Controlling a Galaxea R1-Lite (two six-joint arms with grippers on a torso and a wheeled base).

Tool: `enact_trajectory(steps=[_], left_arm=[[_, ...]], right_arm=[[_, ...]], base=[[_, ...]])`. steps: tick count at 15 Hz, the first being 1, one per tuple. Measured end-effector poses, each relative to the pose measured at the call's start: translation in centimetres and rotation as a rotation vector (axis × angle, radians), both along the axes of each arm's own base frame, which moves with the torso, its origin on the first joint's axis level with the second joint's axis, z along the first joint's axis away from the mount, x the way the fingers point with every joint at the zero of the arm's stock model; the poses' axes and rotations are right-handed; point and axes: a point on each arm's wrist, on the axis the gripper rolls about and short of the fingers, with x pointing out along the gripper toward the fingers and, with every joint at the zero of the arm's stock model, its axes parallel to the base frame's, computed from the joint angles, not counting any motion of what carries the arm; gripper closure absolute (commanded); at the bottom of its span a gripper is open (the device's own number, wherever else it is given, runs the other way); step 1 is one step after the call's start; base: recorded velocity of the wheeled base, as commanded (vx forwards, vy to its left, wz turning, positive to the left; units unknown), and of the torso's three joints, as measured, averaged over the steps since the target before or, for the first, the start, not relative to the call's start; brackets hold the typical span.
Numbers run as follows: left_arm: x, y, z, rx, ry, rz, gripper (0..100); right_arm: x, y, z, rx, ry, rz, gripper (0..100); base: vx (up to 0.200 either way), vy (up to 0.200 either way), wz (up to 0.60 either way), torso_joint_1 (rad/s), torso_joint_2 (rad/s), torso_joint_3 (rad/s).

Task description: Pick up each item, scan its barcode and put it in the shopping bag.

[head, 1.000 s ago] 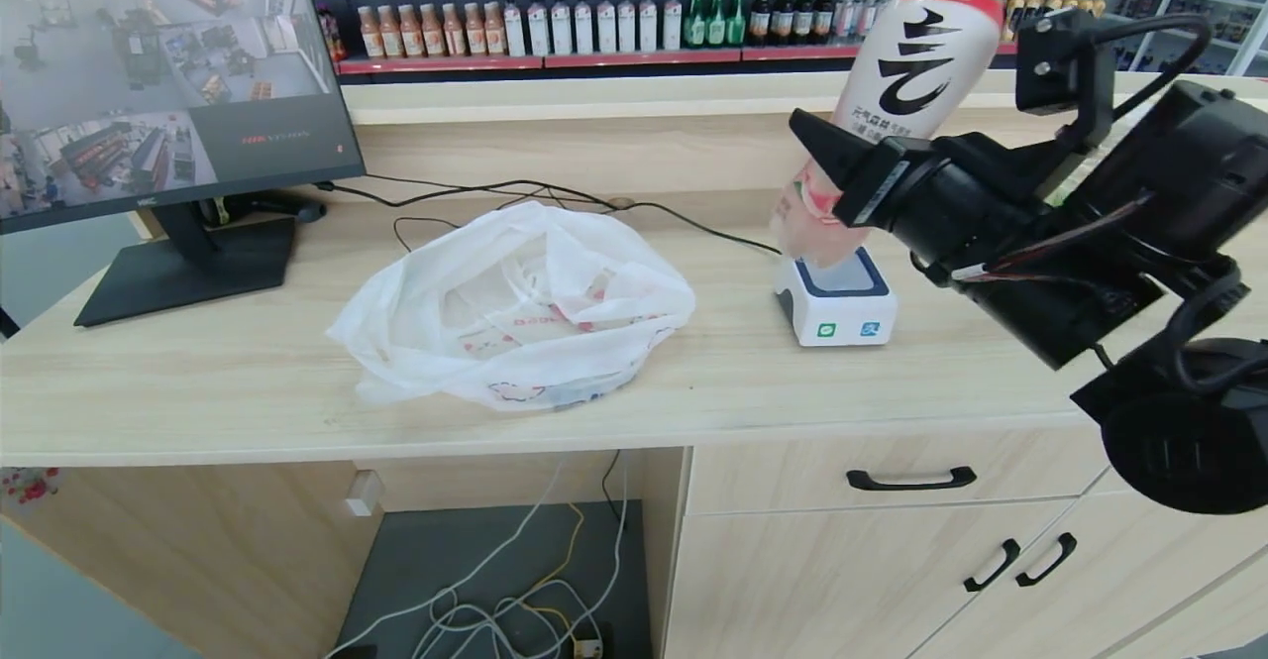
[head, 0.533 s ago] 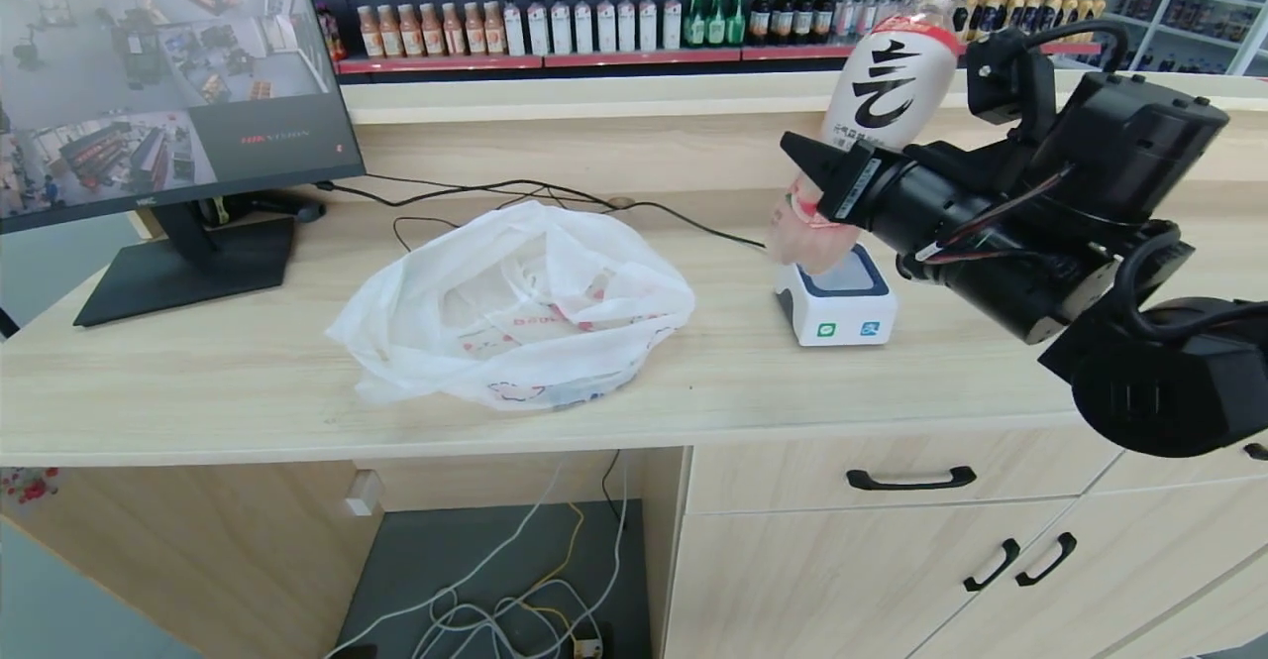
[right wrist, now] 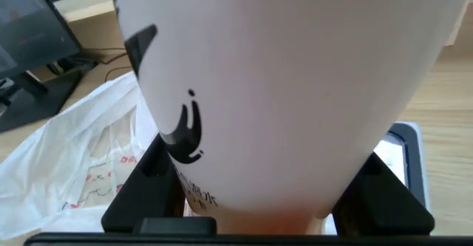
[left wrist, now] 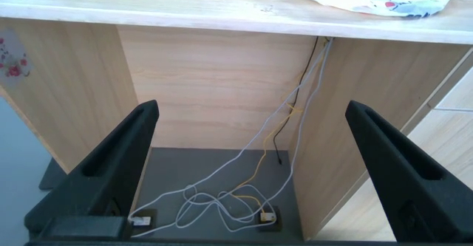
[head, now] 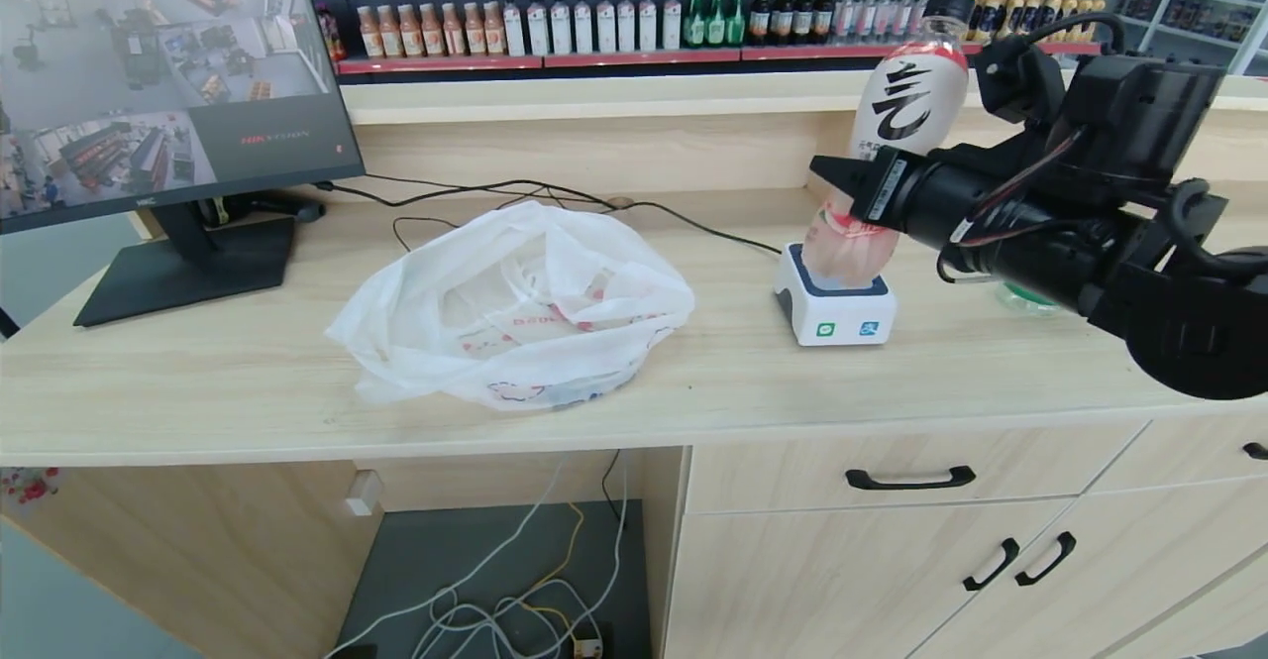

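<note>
— At the right end of the surface (head: 198, 382), what has changed in the last second?

— The right gripper (head: 842, 205) has brought the bottle (head: 897, 104) down. It was held high and tilted; now it stands nearly upright with its base low over the top of the scanner (head: 835, 314). I can't tell whether the two are touching.

— Are the fingers secure?

— Clenched on the bottle's lower half. In the right wrist view the scanner shows to the right of the bottle.

— And the other arm?

— The left gripper (left wrist: 251, 165) hangs below the surface edge, fingers spread, holding nothing.

— What does that mean for the job?

— The pick-up is done and the scan looks to be under way, though nothing shows whether the barcode faces the window. The shopping bag (head: 515, 302) lies open to the left of the scanner, near it, and is probably the bottle's next stop.
</note>
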Motion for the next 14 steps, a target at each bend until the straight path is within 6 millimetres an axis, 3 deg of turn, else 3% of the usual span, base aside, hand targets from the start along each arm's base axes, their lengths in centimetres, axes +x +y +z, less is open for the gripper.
enact_trajectory(steps=[5, 14], left_arm=[[0.0, 0.0, 0.0, 0.000, 0.000, 0.000, 0], [0.0, 0.0, 0.0, 0.000, 0.000, 0.000, 0]], right_arm=[[0.8, -0.4, 1.6, -0.042, 0.101, -0.018, 100], [1.4, -1.4, 2.1, -0.088, 0.236, -0.011, 100]], base=[[0.000, 0.000, 0.00, 0.000, 0.00, 0.000], [0.000, 0.000, 0.00, 0.000, 0.00, 0.000]])
